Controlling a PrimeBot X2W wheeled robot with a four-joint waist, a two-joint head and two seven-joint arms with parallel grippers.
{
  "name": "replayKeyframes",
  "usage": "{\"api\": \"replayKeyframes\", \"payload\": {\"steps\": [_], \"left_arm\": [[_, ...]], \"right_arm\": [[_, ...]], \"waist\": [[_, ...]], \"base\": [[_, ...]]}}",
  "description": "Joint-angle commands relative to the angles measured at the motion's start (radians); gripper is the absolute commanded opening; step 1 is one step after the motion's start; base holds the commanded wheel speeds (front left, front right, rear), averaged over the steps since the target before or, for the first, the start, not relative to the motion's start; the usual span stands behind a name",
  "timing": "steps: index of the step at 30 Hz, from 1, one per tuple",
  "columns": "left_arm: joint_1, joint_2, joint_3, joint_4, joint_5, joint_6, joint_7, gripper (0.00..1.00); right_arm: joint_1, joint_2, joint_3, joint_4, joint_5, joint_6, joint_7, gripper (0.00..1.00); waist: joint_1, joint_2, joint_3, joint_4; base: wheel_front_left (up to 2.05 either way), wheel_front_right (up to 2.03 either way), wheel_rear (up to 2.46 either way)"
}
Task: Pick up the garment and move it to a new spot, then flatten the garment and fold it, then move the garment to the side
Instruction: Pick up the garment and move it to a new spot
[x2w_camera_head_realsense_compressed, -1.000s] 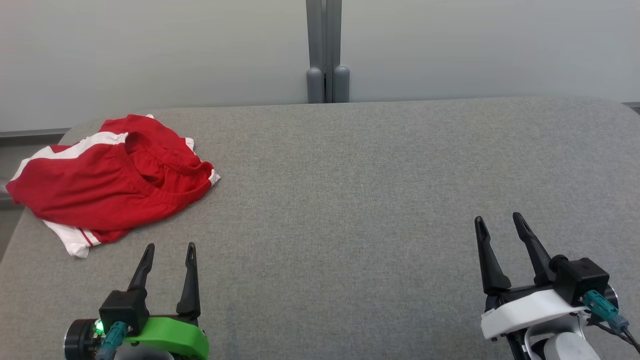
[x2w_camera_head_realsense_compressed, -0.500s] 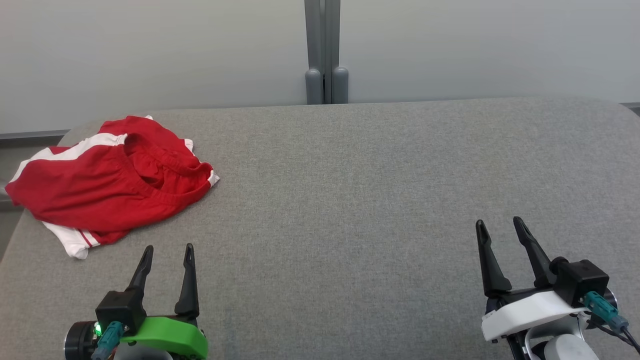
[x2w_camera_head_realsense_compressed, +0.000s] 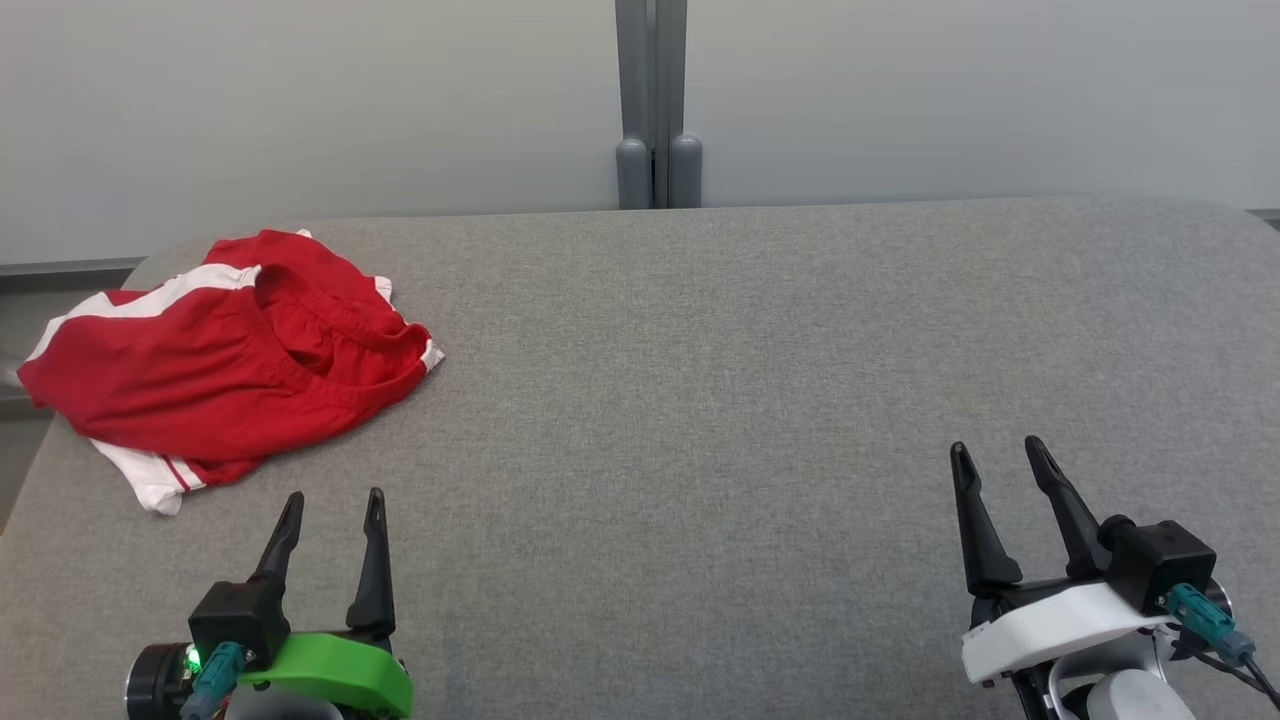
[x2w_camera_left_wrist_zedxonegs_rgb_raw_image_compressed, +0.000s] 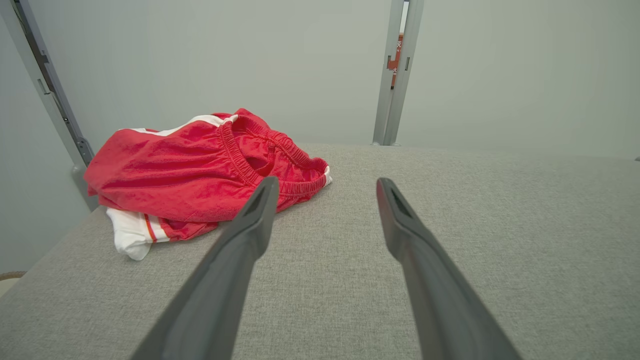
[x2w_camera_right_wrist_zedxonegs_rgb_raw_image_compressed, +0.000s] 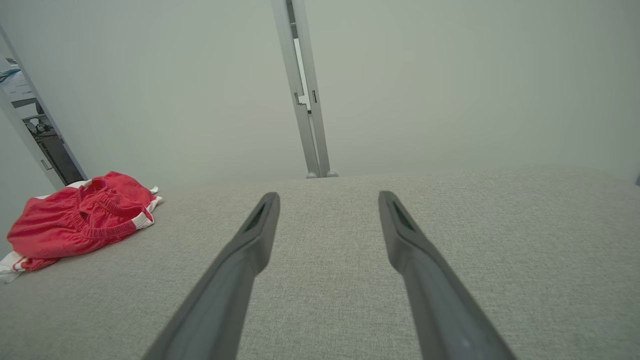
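At the far-left corner of the table (x2w_camera_head_realsense_compressed: 700, 400) sit the crumpled red shorts (x2w_camera_head_realsense_compressed: 200, 380): soft, light, floppy I'd guess, so grab the elastic waistband (x2w_camera_left_wrist_zedxonegs_rgb_raw_image_compressed: 234, 152). Left gripper (x2w_camera_head_realsense_compressed: 335, 495) and right gripper (x2w_camera_head_realsense_compressed: 997, 445) both spread wide, empty.

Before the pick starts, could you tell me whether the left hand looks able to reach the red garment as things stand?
Probably yes: the left hand is open, and only bare grey surface lies between it and the garment just ahead to its left.
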Motion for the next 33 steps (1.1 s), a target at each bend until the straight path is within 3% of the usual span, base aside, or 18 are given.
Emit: {"api": "replayKeyframes", "payload": {"steps": [1, 13, 33], "left_arm": [[-0.01, 0.008, 0.0, 0.002, -0.002, 0.005, -0.004, 1.0], [-0.007, 0.026, 0.01, 0.002, -0.009, 0.02, -0.004, 1.0], [0.015, 0.06, 0.018, 0.009, -0.02, 0.043, -0.004, 1.0]], "right_arm": [[0.004, 0.0, 0.0, 0.003, 0.007, 0.003, -0.003, 1.0], [0.009, 0.007, 0.019, 0.01, 0.013, 0.003, -0.003, 1.0], [0.018, 0.017, 0.027, 0.023, 0.022, 0.003, -0.003, 1.0]], "waist": [[0.0, 0.0, 0.0, 0.002], [0.0, 0.0, 0.002, 0.063], [0.0, 0.0, 0.002, 0.275]], "base": [[0.0, 0.0, 0.0], [0.0, 0.0, 0.0], [0.0, 0.0, 0.0]]}}
